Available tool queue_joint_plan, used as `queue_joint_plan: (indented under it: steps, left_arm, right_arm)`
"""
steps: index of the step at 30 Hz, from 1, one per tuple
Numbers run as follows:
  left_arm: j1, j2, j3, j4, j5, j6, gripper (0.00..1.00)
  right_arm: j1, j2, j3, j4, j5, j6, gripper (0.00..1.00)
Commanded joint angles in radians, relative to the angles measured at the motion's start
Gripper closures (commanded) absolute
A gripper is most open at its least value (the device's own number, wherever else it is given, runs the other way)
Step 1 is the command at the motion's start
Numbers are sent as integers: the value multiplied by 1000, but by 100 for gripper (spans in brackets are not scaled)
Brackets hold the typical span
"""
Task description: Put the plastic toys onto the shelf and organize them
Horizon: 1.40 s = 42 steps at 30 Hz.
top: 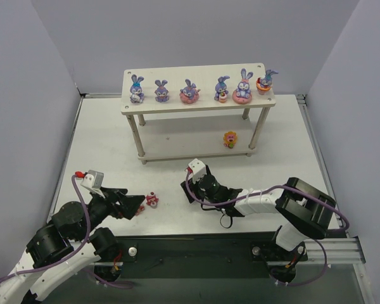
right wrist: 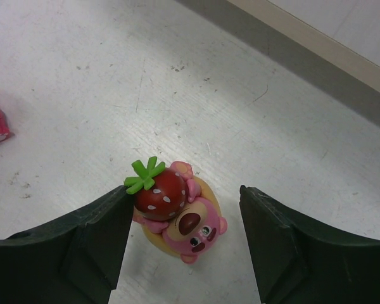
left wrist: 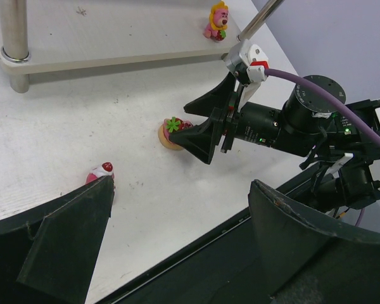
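Note:
Six purple-blue bunnies stand in a row on the top board of the pale wooden shelf (top: 196, 104). A yellow-orange toy (top: 230, 139) sits on its lower board. On the table, a pink bear toy with a red strawberry (right wrist: 177, 215) lies between the fingers of my open right gripper (right wrist: 185, 193). The left finger touches the strawberry's leaf, while the right finger stands apart from the toy. My left gripper (left wrist: 180, 183) is wide open and holds nothing. A small pink toy with a red top (left wrist: 101, 171) stands just beyond its left fingertip.
The shelf's thin legs (top: 139, 144) stand on the white table behind both grippers. The table's black front rail (top: 240, 244) runs close under the arms. Grey walls close in the left, right and back sides.

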Motion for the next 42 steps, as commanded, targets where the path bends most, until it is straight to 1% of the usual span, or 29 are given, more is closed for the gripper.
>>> queue_joint_plan:
  steps: [1, 5, 7, 8, 9, 10, 11, 12, 16, 19, 20, 23, 24, 28, 30, 33, 34, 36, 37, 39, 40, 42]
  left_arm:
    - [2, -12, 6, 48, 8, 11, 3]
    - [0, -17, 6, 47, 6, 13, 3]
    - [0, -18, 8, 45, 6, 11, 3]
    - [2, -21, 6, 45, 6, 11, 3]
    - [2, -21, 6, 45, 6, 10, 3]
    - [0, -26, 6, 47, 4, 10, 3]
    - [0, -26, 6, 45, 4, 10, 3]
    - [0, -27, 5, 47, 4, 11, 3]
    - [0, -34, 5, 45, 6, 8, 3]
    - [2, -35, 5, 47, 6, 10, 3]
    - [0, -35, 5, 47, 6, 10, 3]
    - [0, -35, 5, 47, 8, 8, 3]
    - [2, -37, 5, 47, 8, 10, 3]
    - [0, -35, 5, 47, 6, 11, 3]
    - [0, -35, 5, 47, 8, 11, 2]
    - [2, -32, 5, 47, 8, 10, 3]
    - [0, -34, 5, 47, 8, 10, 3]
    - [2, -32, 6, 45, 8, 11, 3]
    - [0, -34, 6, 45, 8, 11, 3]
    - [0, -34, 5, 47, 8, 10, 3]
    - [0, -34, 5, 45, 8, 10, 3]
    - [0, -34, 5, 47, 8, 11, 3]
  right_arm:
    - [15, 12, 23, 92, 81, -12, 34]
    - [22, 10, 12, 130, 87, -13, 37]
    - [25, 12, 17, 134, 82, -15, 41]
    - [27, 13, 21, 133, 78, -18, 44]
    - [29, 15, 23, 133, 75, -20, 52]
    - [29, 16, 29, 131, 75, -21, 55]
    - [29, 18, 34, 125, 67, -21, 62]
    - [29, 21, 35, 121, 64, -20, 63]
    - [30, 38, 52, 93, 58, -16, 64]
    - [29, 52, 66, 79, 50, -13, 52]
    - [29, 55, 70, 78, 52, -12, 46]
    - [29, 67, 80, 75, 50, -10, 41]
    - [29, 73, 86, 72, 52, -9, 41]
    - [22, 95, 109, 52, 61, 2, 48]
    - [21, 102, 120, 43, 59, 7, 49]
    - [19, 105, 123, 35, 61, 14, 58]
    - [19, 105, 126, 30, 64, 19, 65]
    - [19, 102, 132, 16, 73, 19, 70]
    - [19, 102, 135, 6, 76, 19, 82]
    - [19, 93, 139, -2, 90, 23, 91]
    - [18, 89, 143, -13, 92, 25, 99]
    - [21, 67, 141, -22, 101, 25, 100]
